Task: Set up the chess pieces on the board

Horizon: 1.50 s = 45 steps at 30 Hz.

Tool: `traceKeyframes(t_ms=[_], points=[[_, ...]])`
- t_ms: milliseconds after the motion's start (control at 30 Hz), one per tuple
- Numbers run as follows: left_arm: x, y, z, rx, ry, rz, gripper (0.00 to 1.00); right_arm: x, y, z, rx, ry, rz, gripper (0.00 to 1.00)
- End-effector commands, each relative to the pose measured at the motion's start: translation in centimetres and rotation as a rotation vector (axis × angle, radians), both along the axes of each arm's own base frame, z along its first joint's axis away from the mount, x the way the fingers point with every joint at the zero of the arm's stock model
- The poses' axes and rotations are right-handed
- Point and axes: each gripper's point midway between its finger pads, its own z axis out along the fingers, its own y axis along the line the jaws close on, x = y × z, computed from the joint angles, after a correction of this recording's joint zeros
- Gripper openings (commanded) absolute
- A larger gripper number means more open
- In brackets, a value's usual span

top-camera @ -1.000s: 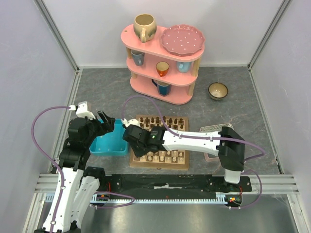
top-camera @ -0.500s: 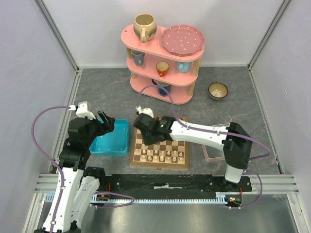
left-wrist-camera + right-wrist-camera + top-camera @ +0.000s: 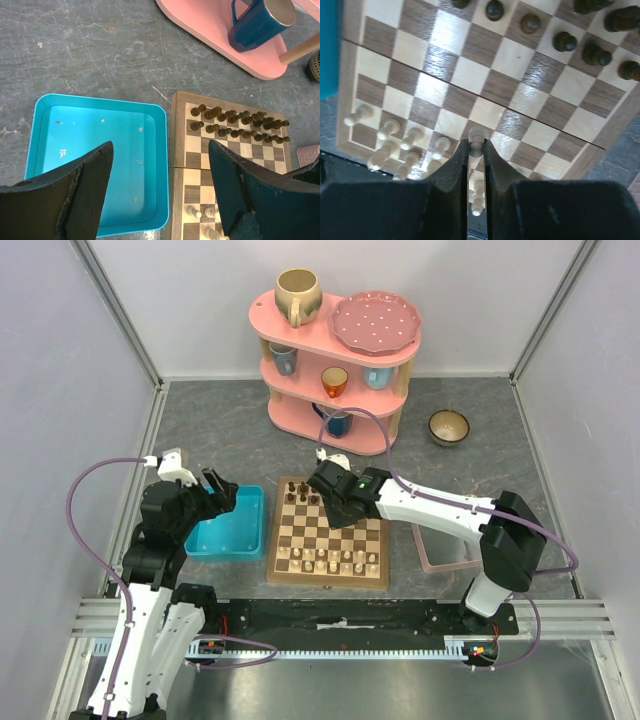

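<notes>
Starting at the near edge, the cream chess pieces [image 3: 330, 560] are standing in the two nearest rows of the board [image 3: 325, 532] (tough to count them from above, they're tiny). The board is lying flat on the grey table [image 3: 200, 430]. A turquoise tray [image 3: 228, 536] is sitting just beside its left edge, and a clear pink-rimmed tray [image 3: 440, 552] is near its right edge.

The left tool [image 3: 160, 146] is hanging over the turquoise tray with its fingers [image 3: 85, 190] spread wide, and the tray and part of the chessboard are showing between them.

The right arm is reaching in from the right across the board. The right tool [image 3: 476, 146] is pinching a cream piece [image 3: 477, 135] between nearly closed fingers, gripping it below its round top. It's over the checkered squares, but I can't tell which square, or whether the base is touching the wood.

Farther back, the dark pieces [image 3: 235, 125] are lining the two far rows. Beyond the board, a pink shelf [image 3: 335, 370] is holding mugs and a dotted plate, with a blue mug [image 3: 255, 22] on its bottom level. A small bowl [image 3: 449, 426] is sitting to its right.
</notes>
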Motion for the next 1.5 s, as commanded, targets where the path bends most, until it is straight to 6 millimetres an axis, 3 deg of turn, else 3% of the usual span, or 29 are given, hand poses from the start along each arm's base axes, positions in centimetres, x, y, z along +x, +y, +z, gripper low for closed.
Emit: traceKeyframes(t_ms=[0,300,600,933,1467], points=[[0.5,-0.4,0.6,0.025,-0.038,-0.039,0.83,0.7,-1.8,1.1,0.004,-0.023,0.0,0.06],[0.7,-0.2,0.3,0.041,-0.017,-0.035,0.83,2.0,-3.8,0.0,-0.057,-0.023,0.057,0.06],[0.6,-2.0,0.4,0.034,-0.02,-0.153,0.81,3.1,-4.2,0.0,-0.019,-0.028,0.131,0.06],[0.3,-2.5,1.2,0.042,-0.06,-0.196,0.81,2.3,-4.8,-0.4,-0.017,0.008,0.185,0.06],[1.7,-1.2,1.9,0.096,-0.073,-0.133,0.81,1.9,-4.2,-1.0,0.002,0.026,0.231,0.06]])
